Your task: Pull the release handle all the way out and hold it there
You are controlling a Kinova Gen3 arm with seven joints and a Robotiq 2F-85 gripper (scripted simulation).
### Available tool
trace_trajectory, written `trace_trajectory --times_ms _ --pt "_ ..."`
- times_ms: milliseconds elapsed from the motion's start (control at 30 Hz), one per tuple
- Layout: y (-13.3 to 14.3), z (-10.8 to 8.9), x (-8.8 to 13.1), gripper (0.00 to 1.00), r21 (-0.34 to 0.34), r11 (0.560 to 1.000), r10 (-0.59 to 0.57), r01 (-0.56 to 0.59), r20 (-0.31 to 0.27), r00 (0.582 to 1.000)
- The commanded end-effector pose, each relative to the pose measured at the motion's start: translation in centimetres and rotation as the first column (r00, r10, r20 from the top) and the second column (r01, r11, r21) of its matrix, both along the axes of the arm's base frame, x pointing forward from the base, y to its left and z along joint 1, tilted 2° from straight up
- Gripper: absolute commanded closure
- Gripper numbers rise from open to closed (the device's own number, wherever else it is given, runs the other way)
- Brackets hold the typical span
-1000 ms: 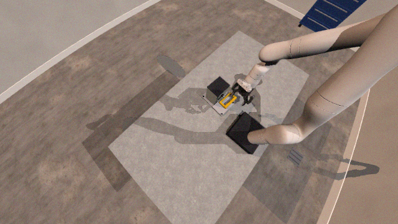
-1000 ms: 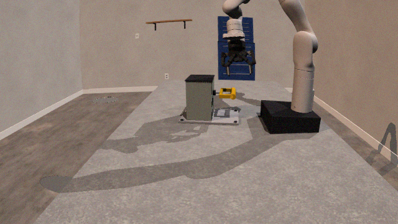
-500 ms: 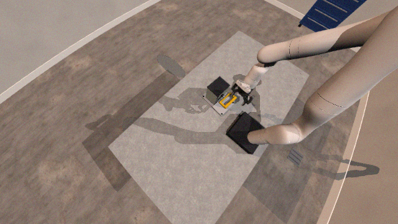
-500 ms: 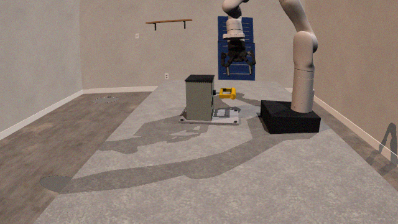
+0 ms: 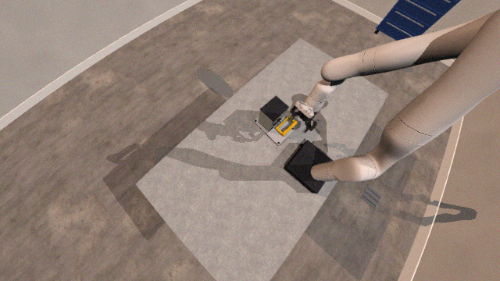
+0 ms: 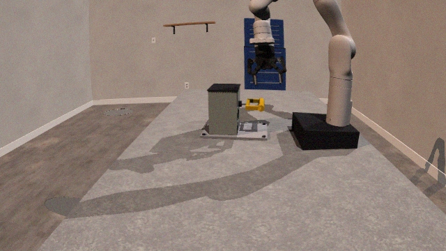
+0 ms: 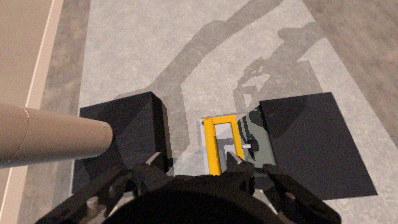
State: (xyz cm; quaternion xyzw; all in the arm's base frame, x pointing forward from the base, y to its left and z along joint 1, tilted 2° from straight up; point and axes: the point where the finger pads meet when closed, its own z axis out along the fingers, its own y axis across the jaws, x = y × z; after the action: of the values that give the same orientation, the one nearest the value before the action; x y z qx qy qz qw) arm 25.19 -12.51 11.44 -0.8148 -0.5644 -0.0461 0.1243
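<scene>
The yellow loop-shaped release handle (image 5: pixel 280 131) (image 6: pixel 251 106) (image 7: pixel 212 147) sticks out sideways from a grey-green box with a black top (image 5: pixel 272 111) (image 6: pixel 223 111) (image 7: pixel 310 145). The box stands on a light baseplate (image 5: pixel 274 138) (image 6: pixel 256 134). The handle sits close to the box. My gripper (image 5: pixel 306 122) (image 6: pixel 267 81) (image 7: pixel 194 159) is open and empty. It points down and hangs well above the handle, slightly to the side away from the box, touching nothing.
The arm's black pedestal (image 5: pixel 302 161) (image 6: pixel 324 134) (image 7: pixel 125 130) stands close beside the baseplate. A blue panel (image 5: pixel 414 16) (image 6: pixel 275 31) leans on the far wall, and a wooden shelf (image 6: pixel 189 24) hangs there. Everything sits on a grey mat (image 5: pixel 234 203) (image 6: pixel 244 209).
</scene>
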Motion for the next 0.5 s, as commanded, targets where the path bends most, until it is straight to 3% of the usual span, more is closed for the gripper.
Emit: trace_trajectory --times_ms 0,467 --pt "0.1 0.08 0.1 0.0 -0.002 1.0 0.005 -0.005 0.002 1.0" --pt "0.01 0.07 0.28 0.0 -0.045 0.999 0.024 -0.024 -0.001 1.0"
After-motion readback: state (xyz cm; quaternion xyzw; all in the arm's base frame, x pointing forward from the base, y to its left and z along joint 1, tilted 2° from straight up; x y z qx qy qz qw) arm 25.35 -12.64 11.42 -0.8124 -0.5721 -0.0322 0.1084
